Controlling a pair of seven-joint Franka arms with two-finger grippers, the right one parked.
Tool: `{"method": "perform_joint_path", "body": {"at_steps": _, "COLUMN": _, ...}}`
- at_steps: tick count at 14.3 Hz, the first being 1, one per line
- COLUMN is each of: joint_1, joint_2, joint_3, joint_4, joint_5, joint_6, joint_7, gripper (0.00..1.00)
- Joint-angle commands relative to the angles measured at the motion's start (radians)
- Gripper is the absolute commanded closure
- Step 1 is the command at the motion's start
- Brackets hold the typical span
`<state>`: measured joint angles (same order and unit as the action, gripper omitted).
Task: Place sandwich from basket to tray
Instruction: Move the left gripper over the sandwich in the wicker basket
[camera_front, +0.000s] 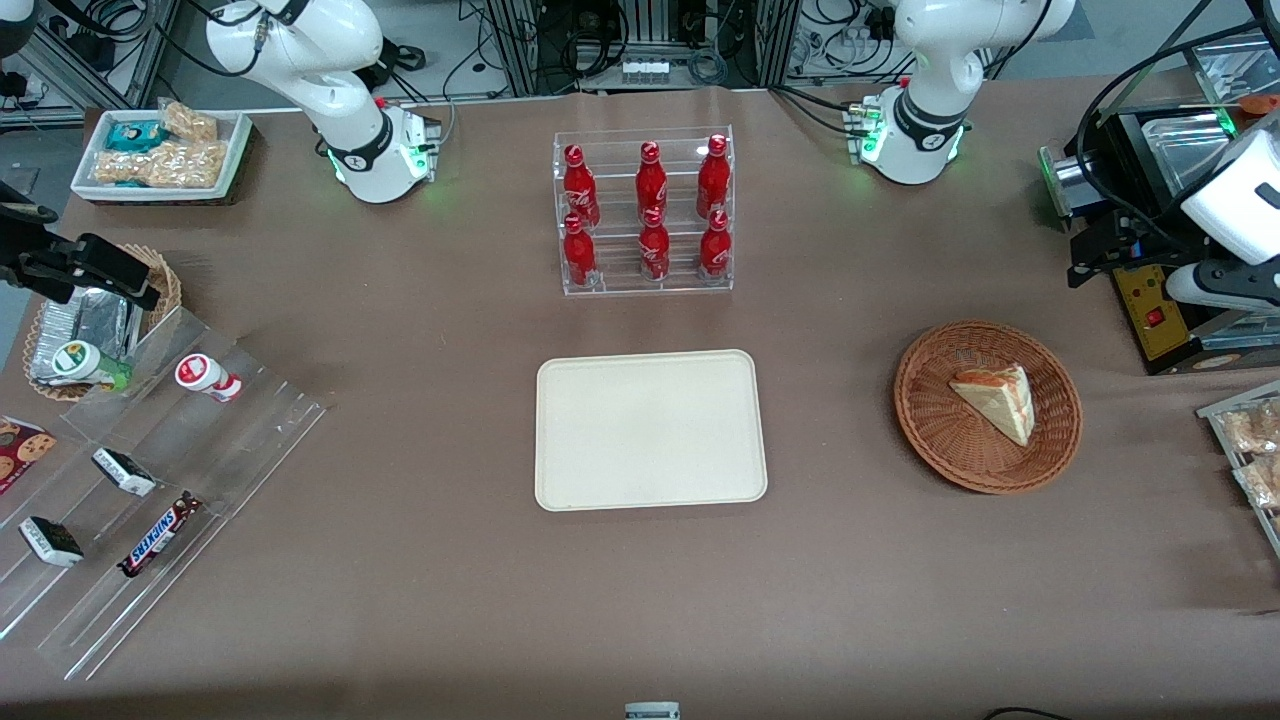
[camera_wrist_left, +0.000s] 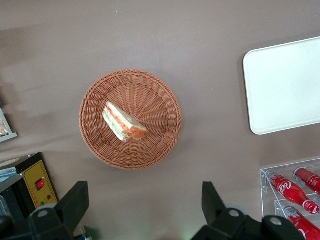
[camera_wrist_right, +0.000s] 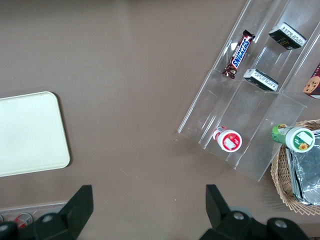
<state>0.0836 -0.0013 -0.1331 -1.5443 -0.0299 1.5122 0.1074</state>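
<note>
The sandwich (camera_front: 998, 400) (camera_wrist_left: 124, 123), a pale bread wedge with orange and green filling, lies on its side in the reddish-brown wicker basket (camera_front: 925, 420) (camera_wrist_left: 160, 97). The cream tray (camera_front: 650, 430) (camera_wrist_left: 285, 90) lies bare at the table's middle, beside the basket toward the parked arm's end. My gripper (camera_front: 1095, 262) (camera_wrist_left: 144, 189) hangs high over the table, farther from the front camera than the basket and toward the working arm's end. It is open, its black fingers (camera_wrist_left: 76, 197) wide apart, with nothing between them but tablecloth.
A clear rack of red cola bottles (camera_front: 646, 210) (camera_wrist_left: 295, 192) stands farther from the front camera than the tray. A black machine with a yellow panel and red switch (camera_front: 1150, 312) (camera_wrist_left: 39, 183) sits close under my gripper. Snack packets (camera_front: 1250, 440) lie at the working arm's end.
</note>
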Motion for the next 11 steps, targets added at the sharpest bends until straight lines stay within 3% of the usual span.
{"method": "perform_joint_path", "body": {"at_steps": 1, "joint_1": -0.004, "joint_2": -0.009, "joint_3": 0.0, "joint_4": -0.003, "joint_5": 0.016, "joint_6": 0.002, "joint_7": 0.014, "gripper": 0.0}}
{"method": "perform_joint_path", "body": {"at_steps": 11, "joint_1": 0.068, "joint_2": 0.047, "joint_3": 0.018, "joint_4": -0.154, "joint_5": 0.019, "joint_6": 0.028, "joint_7": 0.012, "gripper": 0.0}}
